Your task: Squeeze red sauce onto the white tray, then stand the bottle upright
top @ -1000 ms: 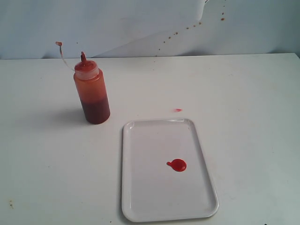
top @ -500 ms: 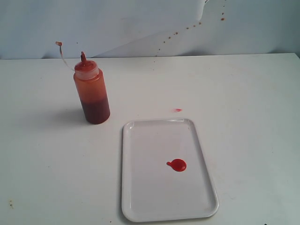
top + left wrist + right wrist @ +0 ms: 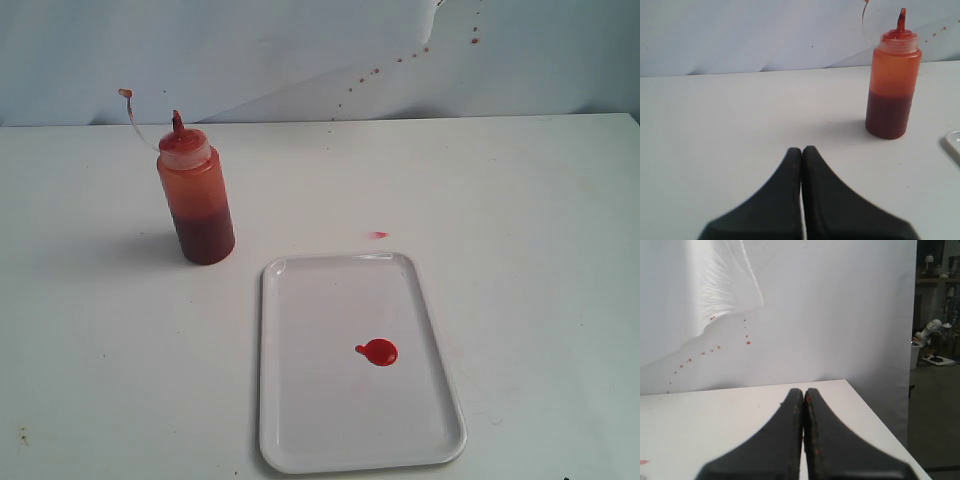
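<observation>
Bottle [image 3: 197, 205] upright at tray's [image 3: 320, 300] ten o'clock — left gripper [image 3: 801, 150], right gripper [image 3: 803, 391] both closed, empty; stray left sweep could topple it.

Nothing readable for you here: no text, label, brand, number or sign legible in any view. Bottle [image 3: 197, 205] wall plain, white tray [image 3: 310, 400] plain, counter [image 3: 500, 190] unmarked. Background clutter [image 3: 936, 335] in right wrist view too small and blurred to read.
</observation>
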`<state>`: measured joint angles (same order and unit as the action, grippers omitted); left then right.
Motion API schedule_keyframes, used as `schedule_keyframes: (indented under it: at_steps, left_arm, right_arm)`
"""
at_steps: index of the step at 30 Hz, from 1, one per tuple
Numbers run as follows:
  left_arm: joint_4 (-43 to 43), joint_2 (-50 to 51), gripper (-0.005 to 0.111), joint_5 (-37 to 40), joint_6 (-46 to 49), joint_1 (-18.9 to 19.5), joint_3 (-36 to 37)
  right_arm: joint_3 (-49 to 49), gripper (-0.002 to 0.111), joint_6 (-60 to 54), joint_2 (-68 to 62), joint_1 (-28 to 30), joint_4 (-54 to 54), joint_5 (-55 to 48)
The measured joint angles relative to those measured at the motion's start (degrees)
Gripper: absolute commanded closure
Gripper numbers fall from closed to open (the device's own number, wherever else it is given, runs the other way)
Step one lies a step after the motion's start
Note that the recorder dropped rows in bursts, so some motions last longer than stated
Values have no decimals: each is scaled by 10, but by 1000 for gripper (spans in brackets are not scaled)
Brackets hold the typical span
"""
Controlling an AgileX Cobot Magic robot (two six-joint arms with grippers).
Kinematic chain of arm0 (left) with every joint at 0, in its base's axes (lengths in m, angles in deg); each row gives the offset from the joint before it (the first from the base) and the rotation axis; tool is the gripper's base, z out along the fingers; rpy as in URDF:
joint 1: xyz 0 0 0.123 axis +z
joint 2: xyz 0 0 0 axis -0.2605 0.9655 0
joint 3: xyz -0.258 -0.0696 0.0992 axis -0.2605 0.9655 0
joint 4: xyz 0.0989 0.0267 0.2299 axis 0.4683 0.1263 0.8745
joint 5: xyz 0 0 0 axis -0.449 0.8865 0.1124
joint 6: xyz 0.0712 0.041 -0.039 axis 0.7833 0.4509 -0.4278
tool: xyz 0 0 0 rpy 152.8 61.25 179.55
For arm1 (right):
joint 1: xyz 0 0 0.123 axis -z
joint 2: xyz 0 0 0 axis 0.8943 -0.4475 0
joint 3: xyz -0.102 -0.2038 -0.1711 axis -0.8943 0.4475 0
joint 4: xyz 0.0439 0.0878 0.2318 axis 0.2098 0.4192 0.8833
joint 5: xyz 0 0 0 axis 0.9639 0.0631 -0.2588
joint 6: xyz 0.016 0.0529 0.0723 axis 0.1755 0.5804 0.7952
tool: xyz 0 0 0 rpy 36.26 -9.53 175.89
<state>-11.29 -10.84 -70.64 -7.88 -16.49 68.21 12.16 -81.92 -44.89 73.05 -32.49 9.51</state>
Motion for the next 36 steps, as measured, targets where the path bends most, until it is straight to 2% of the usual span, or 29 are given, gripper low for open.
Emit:
schedule_keyframes:
  at_steps: [20,25,32,36]
  left_arm:
    - [0,0,106,0,0,0,0]
    - [0,0,106,0,0,0,0]
    - [0,0,106,1,0,0,0]
    - [0,0,106,1,0,0,0]
  right_arm:
    - [0,108,0,0,-2,-7,-116]
    - [0,108,0,0,-41,-43,-180]
    - [0,108,0,0,-111,-44,-186]
    - [0,108,7,0,-123,-30,-186]
